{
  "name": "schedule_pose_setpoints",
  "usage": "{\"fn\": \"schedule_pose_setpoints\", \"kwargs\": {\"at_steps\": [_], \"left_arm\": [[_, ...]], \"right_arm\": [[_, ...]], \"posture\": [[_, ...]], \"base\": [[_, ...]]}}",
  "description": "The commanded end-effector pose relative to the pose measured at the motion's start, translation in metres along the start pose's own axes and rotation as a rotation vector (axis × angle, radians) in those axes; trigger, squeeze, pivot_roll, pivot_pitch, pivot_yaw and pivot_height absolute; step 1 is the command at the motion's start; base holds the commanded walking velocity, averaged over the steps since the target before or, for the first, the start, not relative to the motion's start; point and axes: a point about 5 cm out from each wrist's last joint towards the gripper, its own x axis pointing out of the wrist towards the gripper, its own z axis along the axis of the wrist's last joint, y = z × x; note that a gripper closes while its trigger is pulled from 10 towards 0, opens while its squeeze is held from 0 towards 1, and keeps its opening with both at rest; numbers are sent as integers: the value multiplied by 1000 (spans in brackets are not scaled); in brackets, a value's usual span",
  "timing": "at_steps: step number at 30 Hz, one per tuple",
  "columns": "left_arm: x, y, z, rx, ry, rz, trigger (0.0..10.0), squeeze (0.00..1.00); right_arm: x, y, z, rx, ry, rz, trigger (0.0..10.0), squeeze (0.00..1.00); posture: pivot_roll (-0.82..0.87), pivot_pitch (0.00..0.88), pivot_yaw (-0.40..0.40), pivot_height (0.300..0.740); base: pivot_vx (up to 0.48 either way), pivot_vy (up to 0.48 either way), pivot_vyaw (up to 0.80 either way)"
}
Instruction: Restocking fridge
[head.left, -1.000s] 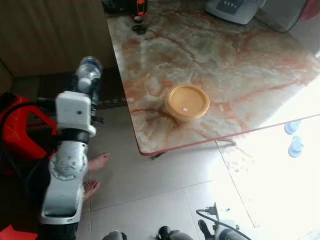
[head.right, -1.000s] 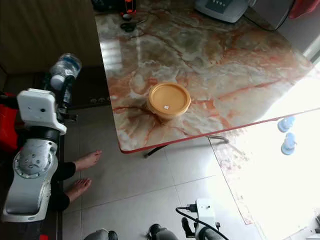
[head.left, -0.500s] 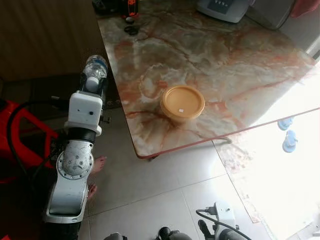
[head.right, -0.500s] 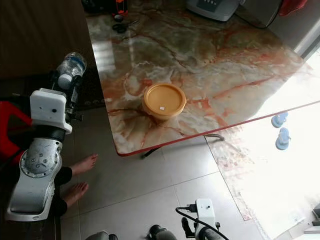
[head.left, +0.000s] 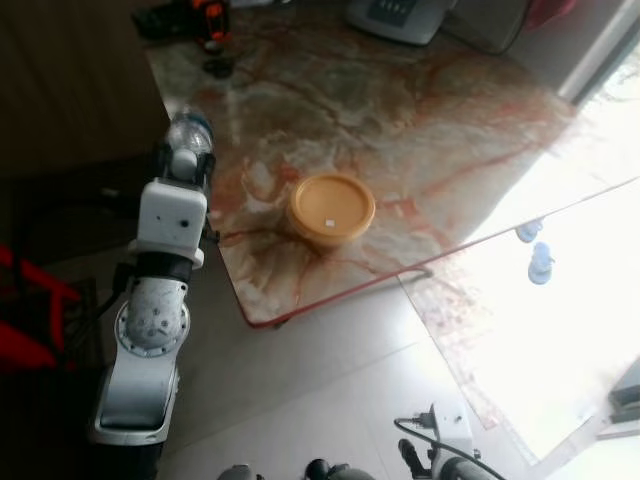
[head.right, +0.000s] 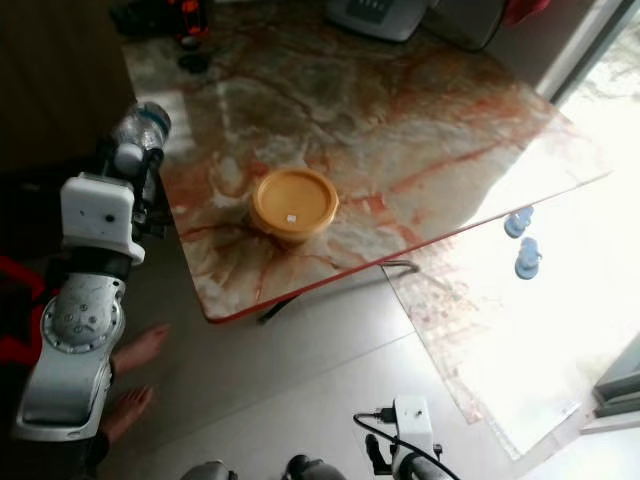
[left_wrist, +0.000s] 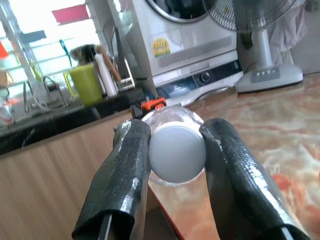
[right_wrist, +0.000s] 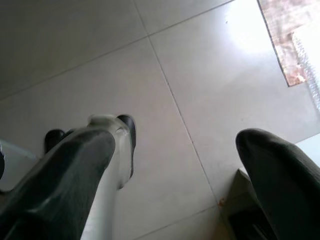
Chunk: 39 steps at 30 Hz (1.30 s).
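A clear water bottle (left_wrist: 176, 145) with a grey cap is clamped between the two black fingers of the left gripper (left_wrist: 175, 165), held raised just off the left edge of the marble table (head.left: 420, 130). A round yellow lidded container (head.left: 331, 209) is set near the table's front edge. The right gripper (right_wrist: 175, 165) is hung low over the tiled floor (right_wrist: 165, 60), its fingers spread apart with nothing between them.

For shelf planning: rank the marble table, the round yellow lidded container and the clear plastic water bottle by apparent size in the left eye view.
1. Marble table, by far the largest.
2. Round yellow lidded container.
3. Clear plastic water bottle held in the left gripper; seen end-on and partly hidden, so its true size against the container is unsure.
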Motion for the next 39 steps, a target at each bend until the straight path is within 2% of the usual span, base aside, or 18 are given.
{"fn": "schedule_pose_setpoints", "kwargs": {"at_steps": [1,15,19,34,39], "left_arm": [[2,1,12,-5,-59,12,10000,0],[3,0,15,8,-74,11,10000,0],[4,-1,15,13,-75,2,10000,0],[2,-6,15,0,-80,-30,10000,0],[-2,-11,9,-31,-53,-58,10000,0]], "right_arm": [[-1,-4,-7,6,25,-10,10000,0],[-1,-4,-7,3,27,-11,10000,0],[-1,-4,-7,0,28,-11,10000,0],[-2,-5,-7,-5,31,-10,10000,0],[-2,-5,-8,-6,33,-10,10000,0]], "posture": [[70,198,-82,740],[69,197,-82,740],[69,197,-82,740],[69,181,-80,740],[67,176,-80,740]], "base": [[0,0,-788],[0,0,-788],[0,-282,-788],[0,0,-788],[0,0,-788]]}}
